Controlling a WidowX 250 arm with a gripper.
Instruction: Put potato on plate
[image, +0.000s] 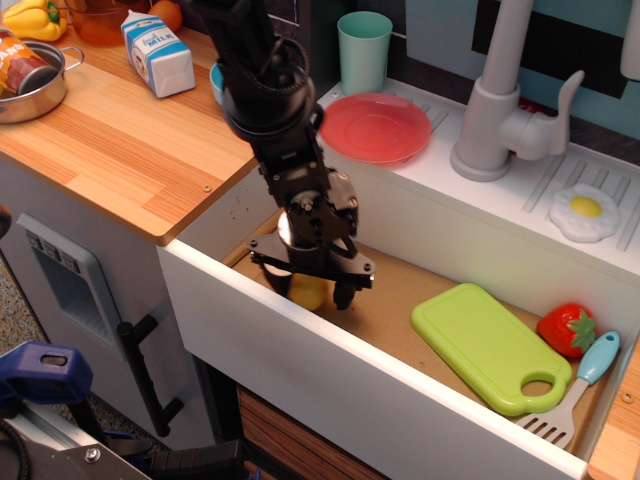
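The pale-yellow potato (309, 293) lies on the brown floor of the open drawer (400, 290), close behind its white front wall. My gripper (306, 290) is lowered over it, open, with one dark finger (343, 294) to the potato's right and the other to its left, partly hidden by the drawer front. The fingers straddle the potato; I cannot see them pressing on it. The red-pink plate (376, 127) sits empty on the white counter behind the arm, beside the sink faucet.
A teal cup (365, 50) stands behind the plate. A green cutting board (490, 346), strawberry (567, 329) and spatula (572, 392) lie in the drawer's right part. Faucet (497, 110) and fried egg (585, 211) are at the right. Milk carton (158, 52) and pot (28, 85) are on the wooden counter.
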